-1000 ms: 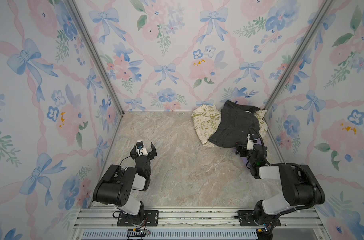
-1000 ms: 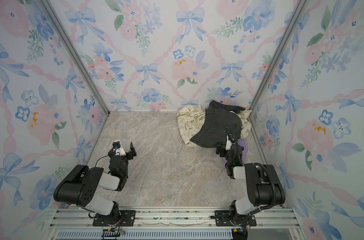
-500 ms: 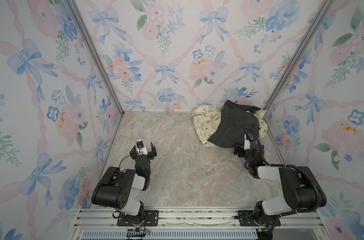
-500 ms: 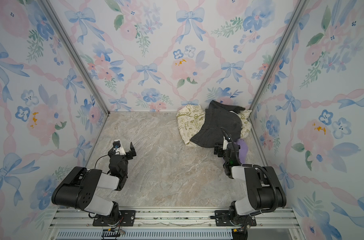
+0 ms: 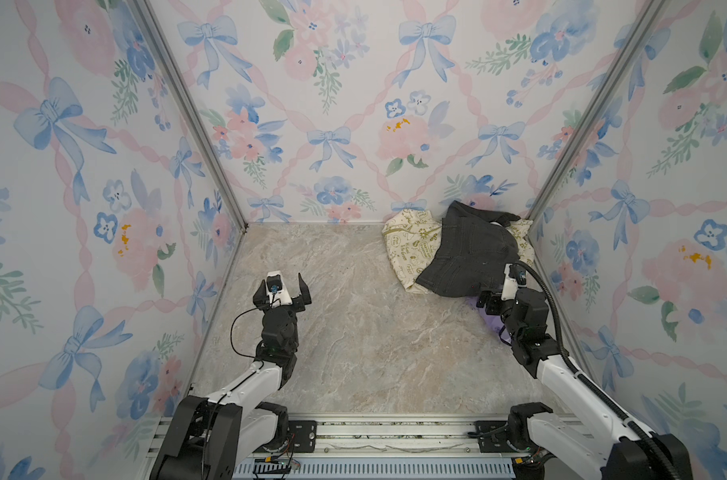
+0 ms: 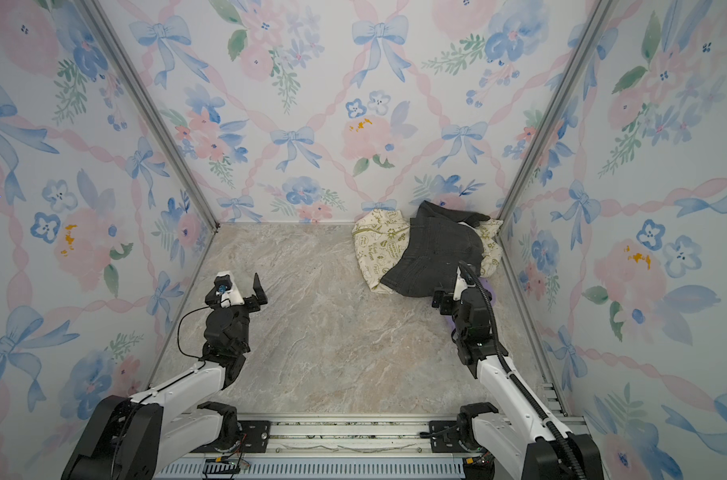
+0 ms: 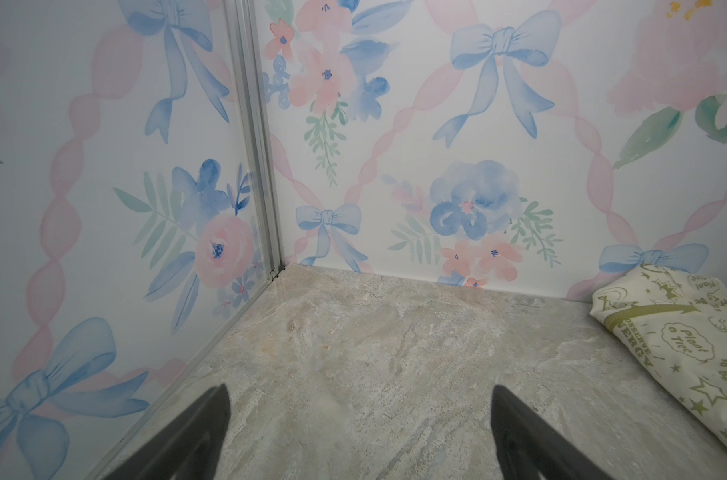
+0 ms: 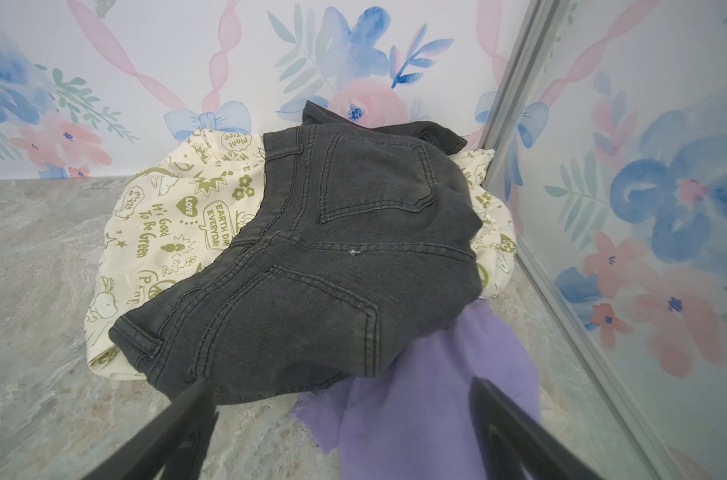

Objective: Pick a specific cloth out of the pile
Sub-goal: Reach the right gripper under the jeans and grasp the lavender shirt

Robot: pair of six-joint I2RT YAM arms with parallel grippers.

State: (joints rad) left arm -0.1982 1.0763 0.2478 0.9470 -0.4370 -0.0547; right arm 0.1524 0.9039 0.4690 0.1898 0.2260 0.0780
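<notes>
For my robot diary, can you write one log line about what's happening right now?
right fingers: open, at purple cloth | left fingers: open, empty | purple cloth: partly under pile

The left arm (image 5: 249, 380) is seen stretched forward from its base on the left in both top views, with the wrist raised and the left gripper (image 5: 286, 286) pointed ahead. Its jaws are held wide apart and nothing is gripped between them. In the left wrist view the two dark fingers (image 7: 195, 436) are shown well spread. The right arm (image 5: 569, 382) is extended forward on the right, bent at the elbow, with a black cable (image 5: 549, 299) run along it. The right gripper (image 5: 489, 293) is tilted forward and down. In the right wrist view its fingers (image 8: 179, 424) are likewise seen far apart, with nothing clamped between them.
</notes>
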